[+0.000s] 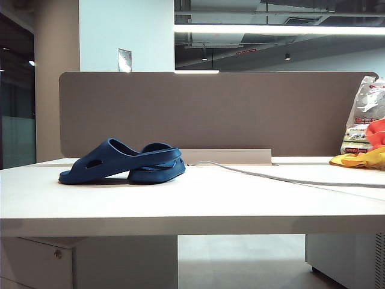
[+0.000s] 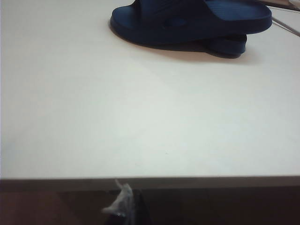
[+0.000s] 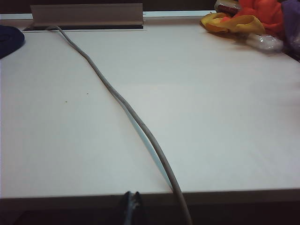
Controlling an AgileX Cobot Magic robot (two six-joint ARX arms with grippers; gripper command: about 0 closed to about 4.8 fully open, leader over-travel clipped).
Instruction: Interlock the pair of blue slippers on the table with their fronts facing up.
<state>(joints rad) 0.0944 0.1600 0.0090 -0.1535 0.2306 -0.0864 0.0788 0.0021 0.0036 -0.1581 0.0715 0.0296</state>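
The pair of blue slippers [image 1: 123,161] lies on the white table [image 1: 192,198] at its left, one slipper resting across the other, straps up. In the left wrist view the slippers [image 2: 192,21] are far across the tabletop from my left gripper [image 2: 127,206], which sits shut below the table's near edge, a pale scrap on its tip. My right gripper [image 3: 132,206] is shut too, empty, below the near edge beside a grey cable [image 3: 126,108]. Only a corner of a slipper [image 3: 9,40] shows in the right wrist view. Neither gripper appears in the exterior view.
A grey cable [image 1: 289,176] runs across the table's right half from a pale cable tray [image 1: 225,156] at the back. Orange and yellow cloth [image 1: 367,153] and a printed bag [image 1: 364,114] sit at the far right. A grey-brown divider panel [image 1: 210,111] closes the back.
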